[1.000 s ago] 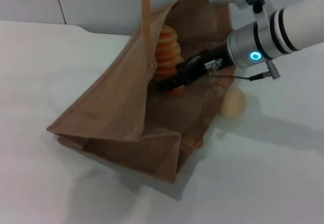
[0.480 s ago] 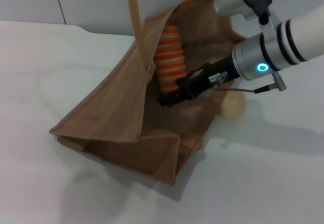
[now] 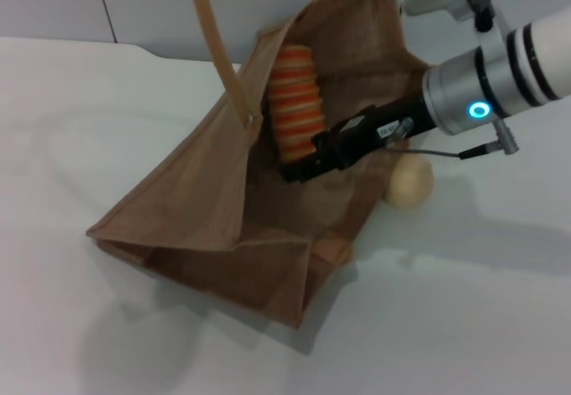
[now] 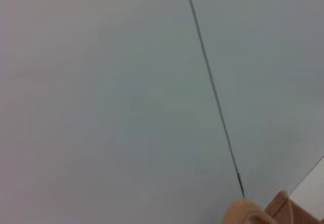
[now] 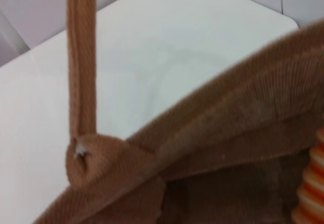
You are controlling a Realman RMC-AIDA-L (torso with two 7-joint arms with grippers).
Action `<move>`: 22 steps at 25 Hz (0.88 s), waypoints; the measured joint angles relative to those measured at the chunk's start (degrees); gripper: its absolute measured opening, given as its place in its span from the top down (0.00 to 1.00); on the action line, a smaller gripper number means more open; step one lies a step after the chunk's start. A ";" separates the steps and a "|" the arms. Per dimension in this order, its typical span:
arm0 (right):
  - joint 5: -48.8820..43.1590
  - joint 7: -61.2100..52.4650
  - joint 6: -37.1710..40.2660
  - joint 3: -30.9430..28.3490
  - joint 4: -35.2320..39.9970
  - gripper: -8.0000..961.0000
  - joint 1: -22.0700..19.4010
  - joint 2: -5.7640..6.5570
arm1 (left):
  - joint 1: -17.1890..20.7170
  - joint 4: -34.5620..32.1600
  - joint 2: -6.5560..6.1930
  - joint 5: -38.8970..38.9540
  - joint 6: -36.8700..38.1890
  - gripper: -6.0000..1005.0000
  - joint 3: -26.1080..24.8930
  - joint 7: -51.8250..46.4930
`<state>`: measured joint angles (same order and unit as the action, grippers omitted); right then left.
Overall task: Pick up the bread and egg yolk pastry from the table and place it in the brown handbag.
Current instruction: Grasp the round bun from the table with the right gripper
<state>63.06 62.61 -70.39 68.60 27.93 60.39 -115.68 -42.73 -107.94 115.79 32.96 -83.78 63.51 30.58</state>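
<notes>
The brown handbag (image 3: 205, 208) lies tilted on the white table with its mouth open toward the far right. One tan handle (image 3: 214, 43) is pulled up out of the head view. The bread (image 3: 294, 101), cream with orange stripes, stands leaning inside the bag. My right gripper (image 3: 302, 168) reaches into the bag mouth, its black tip against the loaf's lower end. The right wrist view shows the handle (image 5: 81, 57), the bag's rim (image 5: 228, 128) and an edge of the bread (image 5: 309, 193). The egg yolk pastry (image 3: 409, 181) sits on the table just outside the bag's right side. My left gripper is out of view.
A grey wall (image 3: 178, 3) runs behind the table. The left wrist view shows that wall (image 4: 126, 82) and a scrap of tan handle (image 4: 245, 215). Bare white table (image 3: 464, 306) lies in front and to the right of the bag.
The raised handle has swung left and the bag mouth has opened wider, showing more of the bread. My right arm has drawn back to the right.
</notes>
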 joint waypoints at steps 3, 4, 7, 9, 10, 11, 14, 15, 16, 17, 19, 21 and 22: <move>-0.33 -1.00 -1.61 -1.18 3.12 0.08 -1.64 0.15 | 0.59 -0.05 -0.08 -1.18 -0.16 0.88 -0.08 -0.12; -0.43 -1.42 -2.21 -1.47 4.40 0.08 -2.33 0.26 | 0.79 -0.08 -0.09 -1.80 -0.29 0.88 -0.11 -0.26; -0.58 -2.28 -3.03 -2.43 7.13 0.08 -4.03 0.84 | 1.43 -0.17 -0.10 -2.64 -0.86 0.88 -0.34 -0.54; -0.61 -2.91 -3.34 -2.69 8.26 0.08 -5.10 1.63 | 1.98 -0.34 -0.11 -2.72 -1.03 0.88 -0.70 -0.57; -0.61 -3.18 -3.47 -2.71 8.62 0.08 -5.54 2.06 | 2.29 -0.51 -0.12 -2.73 -1.04 0.88 -0.84 -0.57; -0.62 -3.37 -3.55 -2.71 8.84 0.08 -6.02 2.46 | 2.64 -0.72 -0.12 -2.73 -1.04 0.88 -1.01 -0.57; -1.58 -3.73 -3.46 -2.81 9.11 0.08 -7.31 3.44 | 3.82 -1.35 -0.01 -2.74 -1.33 0.88 -2.20 -0.59; -2.57 -4.05 -3.33 -3.15 9.20 0.08 -7.65 3.70 | 4.10 -1.48 0.05 -2.73 -1.56 0.88 -2.69 -0.60; -3.87 -4.47 -3.17 -3.69 9.29 0.08 -7.84 3.84 | 4.39 -1.61 0.12 -2.72 -1.80 0.88 -3.22 -0.60; -5.62 -4.78 -3.10 -4.58 9.37 0.08 -7.99 3.86 | 4.65 -1.68 0.15 -2.72 -2.07 0.88 -3.65 -0.60; -9.01 -5.00 -3.06 -6.59 9.42 0.08 -8.32 3.79 | 5.17 -1.85 0.14 -2.72 -2.40 0.88 -4.28 -0.61; -12.28 -5.02 -3.01 -8.76 9.42 0.08 -8.67 3.53 | 5.47 -2.19 0.11 -2.72 -2.47 0.88 -4.42 -0.62; -13.44 -4.99 -2.97 -9.58 9.42 0.08 -8.75 3.36 | 5.64 -2.43 0.11 -2.72 -2.47 0.88 -4.43 -0.62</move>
<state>49.63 57.61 -73.36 59.02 37.35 51.64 -112.32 -37.09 -110.37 115.90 30.24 -86.25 59.07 29.97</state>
